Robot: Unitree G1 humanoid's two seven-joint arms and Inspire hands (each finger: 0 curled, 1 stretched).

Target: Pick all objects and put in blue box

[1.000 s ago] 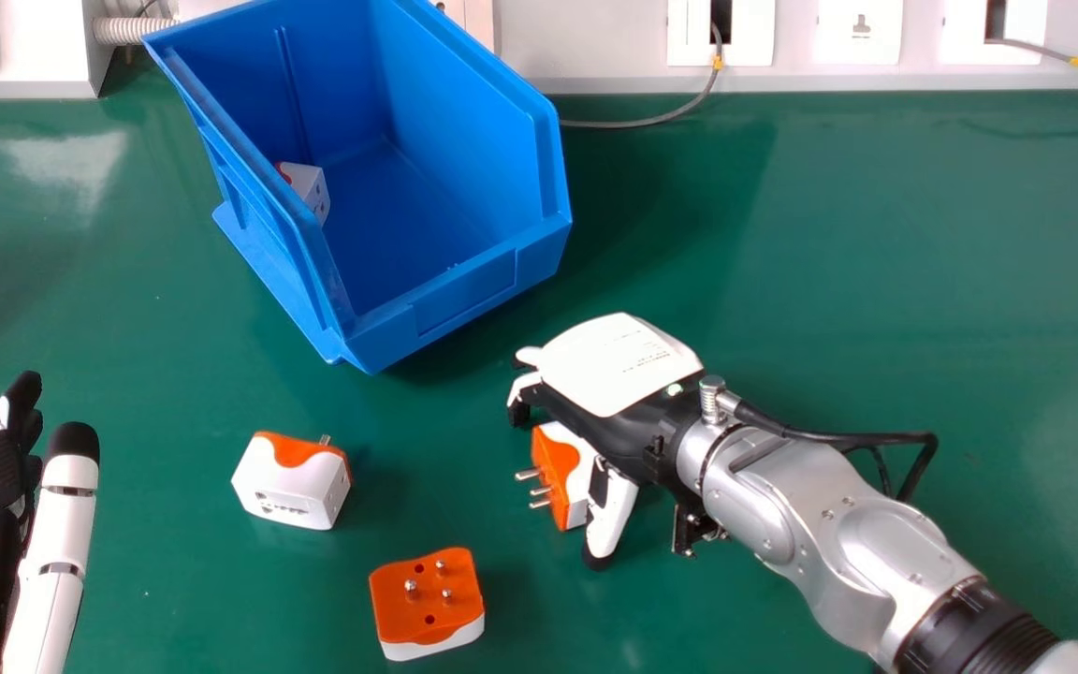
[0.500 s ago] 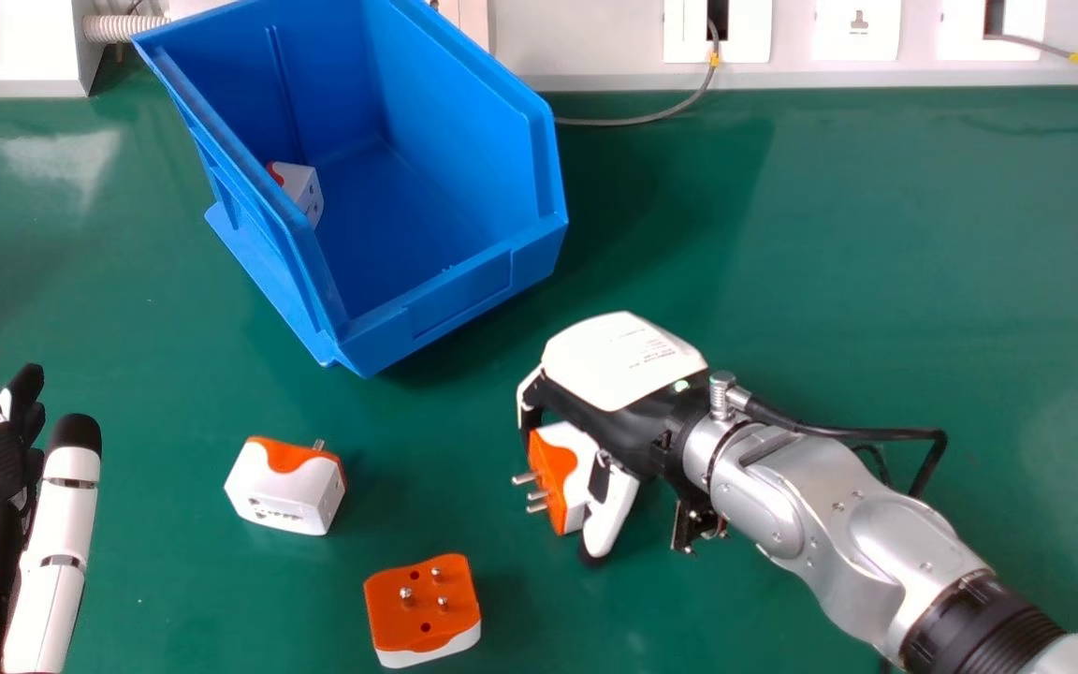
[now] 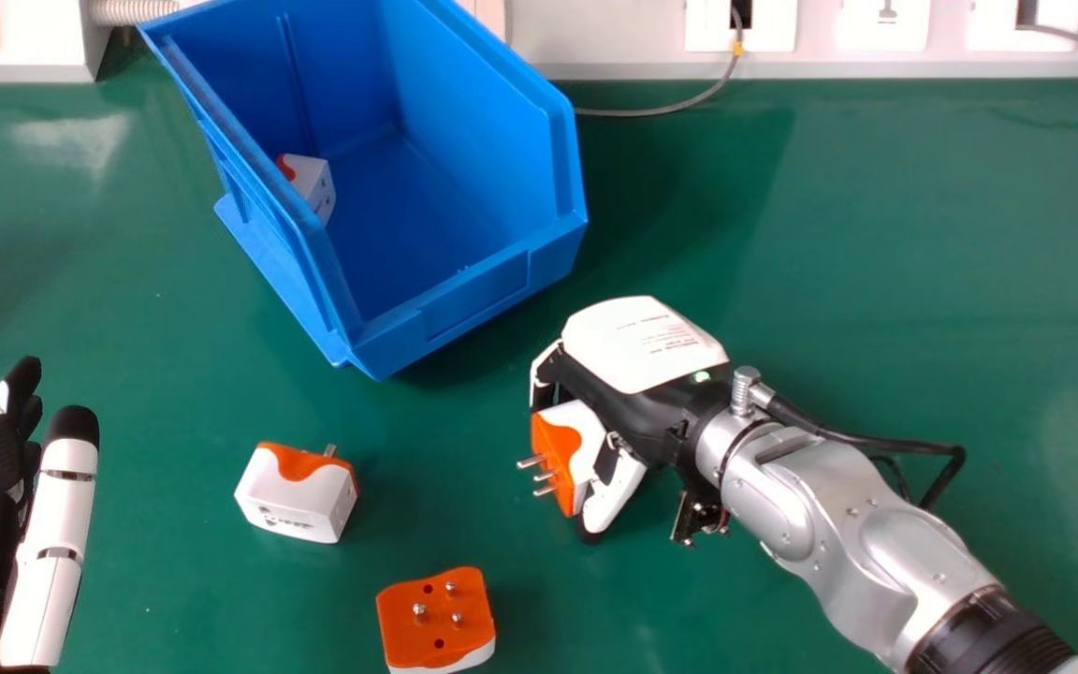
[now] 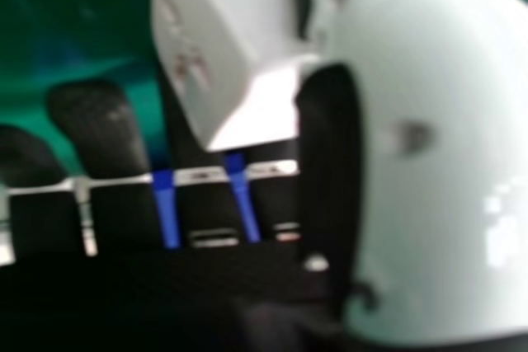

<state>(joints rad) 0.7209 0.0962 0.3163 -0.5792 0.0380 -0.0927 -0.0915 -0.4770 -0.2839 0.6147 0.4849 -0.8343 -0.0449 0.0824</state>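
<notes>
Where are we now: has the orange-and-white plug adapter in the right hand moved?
Yes: the adapter has come slightly nearer the front rim of the open blue plastic box.

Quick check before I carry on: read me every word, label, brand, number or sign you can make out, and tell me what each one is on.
Nothing is legible enough to quote.
Right hand, white back cover: a few short lines of print, too small to read.
Adapter held in that hand: no readable text.
Two loose adapters: no readable text.
Blue box: no lettering I can make out.
</notes>
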